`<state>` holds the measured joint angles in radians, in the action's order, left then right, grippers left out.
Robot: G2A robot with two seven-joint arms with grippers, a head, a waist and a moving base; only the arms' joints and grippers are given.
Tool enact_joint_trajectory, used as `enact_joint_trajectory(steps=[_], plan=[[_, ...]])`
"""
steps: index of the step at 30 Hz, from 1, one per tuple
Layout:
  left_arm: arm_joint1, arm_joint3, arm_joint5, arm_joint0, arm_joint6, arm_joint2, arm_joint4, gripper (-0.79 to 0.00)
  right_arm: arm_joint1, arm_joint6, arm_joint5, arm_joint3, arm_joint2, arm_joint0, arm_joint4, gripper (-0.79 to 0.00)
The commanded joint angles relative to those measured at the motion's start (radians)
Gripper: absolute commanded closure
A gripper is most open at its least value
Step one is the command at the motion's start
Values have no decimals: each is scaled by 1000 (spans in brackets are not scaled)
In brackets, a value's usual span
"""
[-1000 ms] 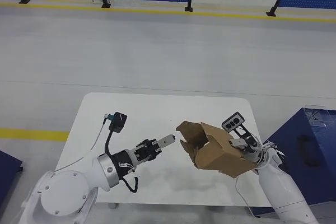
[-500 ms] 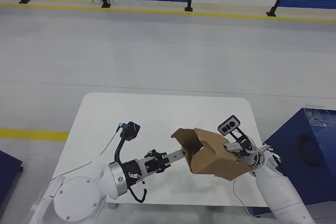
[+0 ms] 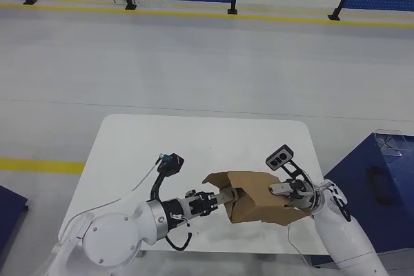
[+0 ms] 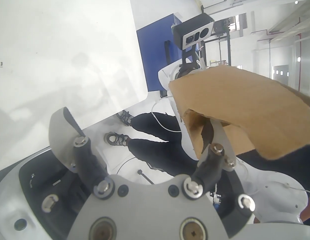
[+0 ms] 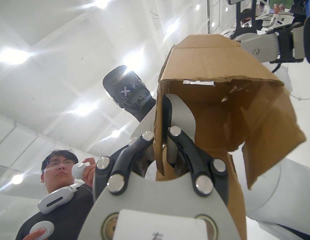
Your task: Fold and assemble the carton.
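Holds the carton [image 3: 262,201] over the near right part of the counter [image 3: 193,138] by its right end, in the right hand [image 3: 283,188], with one finger inside the wall and one outside. Meets the carton's open left end with the left hand [image 3: 224,199], coming from the left: one finger inside, under a flap, the other well apart outside. Has a cabinet [image 3: 379,179] on the floor just right of the counter.
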<state>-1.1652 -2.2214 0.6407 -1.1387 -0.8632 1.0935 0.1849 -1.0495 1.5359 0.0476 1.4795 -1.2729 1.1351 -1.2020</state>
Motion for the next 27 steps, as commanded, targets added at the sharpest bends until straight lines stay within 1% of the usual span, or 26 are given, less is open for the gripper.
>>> enact_joint_trajectory(steps=[1,3,5,10,12,14,17,21,27], plan=[[0,6,18,10,4,-3,3,-785,2,0,-20,-3,-1,-4,37,0],[0,2,24,9,18,10,-8,-785,4,0,-49,-14,-5,-8,82,0],[1,-14,24,-1,39,32,-21,-785,4,0,-60,-26,-7,-13,94,0],[2,-67,0,-66,112,137,-134,-785,4,0,-62,-45,-10,-26,95,0],[4,-81,-17,-88,115,168,-168,-785,3,0,-63,-49,-10,-30,98,0],[7,-92,-34,-103,108,180,-172,-785,3,0,-64,-52,-7,-32,104,0],[11,-94,-44,-110,95,163,-153,-785,1,0,-67,-47,4,-34,121,0],[12,-77,-47,-89,87,120,-123,-785,-1,0,-68,-43,12,-34,124,0],[13,-42,-1,-43,72,60,-71,-785,-1,0,-65,-39,13,-36,120,0]])
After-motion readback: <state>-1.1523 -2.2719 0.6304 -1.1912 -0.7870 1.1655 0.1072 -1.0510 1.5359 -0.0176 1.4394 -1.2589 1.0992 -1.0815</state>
